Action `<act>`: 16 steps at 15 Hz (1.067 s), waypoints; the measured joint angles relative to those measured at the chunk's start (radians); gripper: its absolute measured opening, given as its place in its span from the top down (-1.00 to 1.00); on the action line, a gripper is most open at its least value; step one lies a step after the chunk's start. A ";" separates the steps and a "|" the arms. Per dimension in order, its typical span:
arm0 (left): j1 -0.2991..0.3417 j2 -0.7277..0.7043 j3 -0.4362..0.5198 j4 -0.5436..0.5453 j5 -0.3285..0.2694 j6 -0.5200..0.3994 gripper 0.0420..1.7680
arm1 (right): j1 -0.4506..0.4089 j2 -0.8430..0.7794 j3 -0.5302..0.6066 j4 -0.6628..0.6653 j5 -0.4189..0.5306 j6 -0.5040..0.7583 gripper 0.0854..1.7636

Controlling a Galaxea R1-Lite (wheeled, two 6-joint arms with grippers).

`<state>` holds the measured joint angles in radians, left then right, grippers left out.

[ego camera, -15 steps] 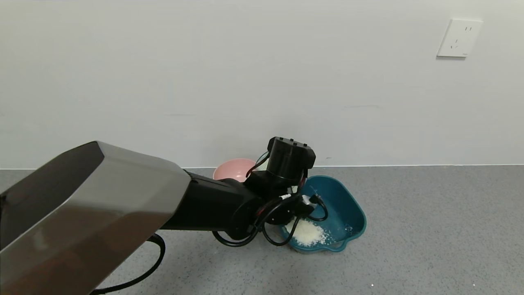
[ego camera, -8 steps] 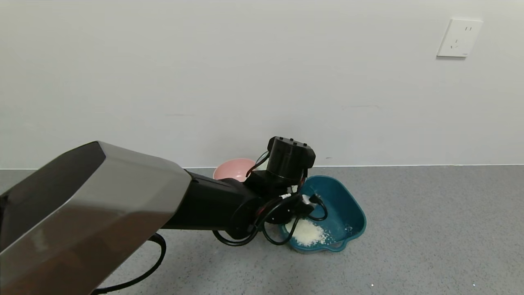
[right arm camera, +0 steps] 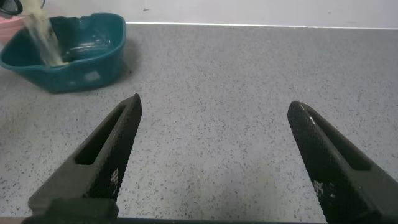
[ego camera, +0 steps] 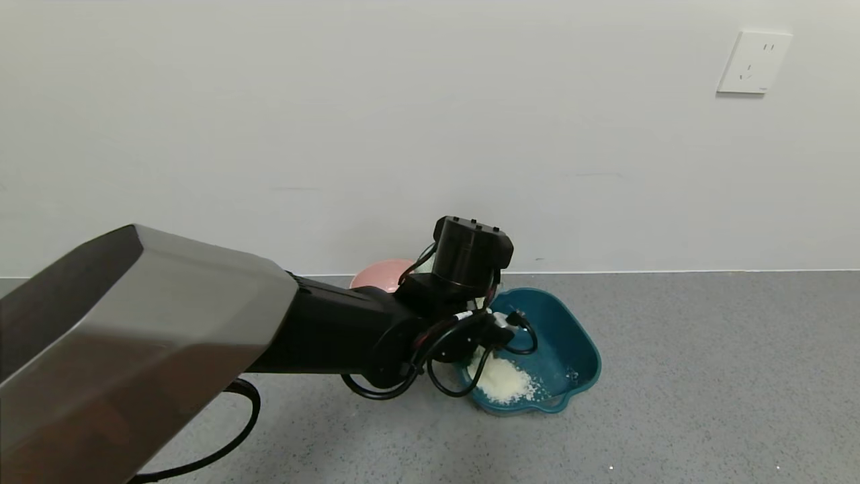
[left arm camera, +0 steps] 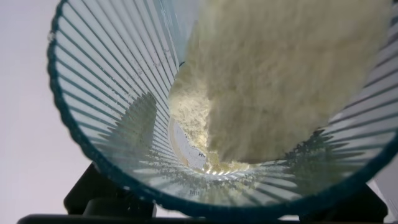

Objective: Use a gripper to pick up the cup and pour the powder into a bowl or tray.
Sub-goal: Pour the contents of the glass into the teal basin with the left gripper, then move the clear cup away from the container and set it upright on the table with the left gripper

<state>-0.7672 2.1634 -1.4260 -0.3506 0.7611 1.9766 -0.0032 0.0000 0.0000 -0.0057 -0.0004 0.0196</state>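
My left gripper (ego camera: 470,275) is shut on the cup (left arm camera: 112,93), a ribbed pale blue-green tumbler, and holds it tipped over the near-left part of the dark teal tray (ego camera: 571,336). In the head view the wrist block hides the fingers and most of the cup. White powder (left arm camera: 280,74) slides along the cup's inside toward its mouth. A stream of it (right arm camera: 40,37) falls into the tray (right arm camera: 93,56). A white pile (ego camera: 500,383) lies in the tray's near corner. My right gripper (right arm camera: 214,104) is open and empty, low over bare floor to the tray's right.
A pink bowl (ego camera: 376,275) stands just behind the left arm against the white wall, touching or close to the tray's left side. A wall socket (ego camera: 752,62) is high at the right. Grey speckled floor extends to the right of the tray.
My left arm has risen a little and shifted slightly left with the cup. The powder pile in the tray looks about the same.
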 joint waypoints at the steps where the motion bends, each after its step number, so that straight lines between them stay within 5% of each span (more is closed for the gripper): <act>1: 0.004 -0.010 0.010 0.006 0.000 -0.038 -0.41 | 0.000 0.000 0.000 0.000 0.000 0.000 -0.94; 16: 0.086 -0.199 0.284 0.032 -0.130 -0.904 -0.40 | 0.000 0.000 0.000 0.000 0.000 0.000 -0.94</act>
<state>-0.6811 1.9643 -1.1421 -0.3185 0.6311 1.0728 -0.0032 0.0000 0.0000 -0.0057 0.0000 0.0200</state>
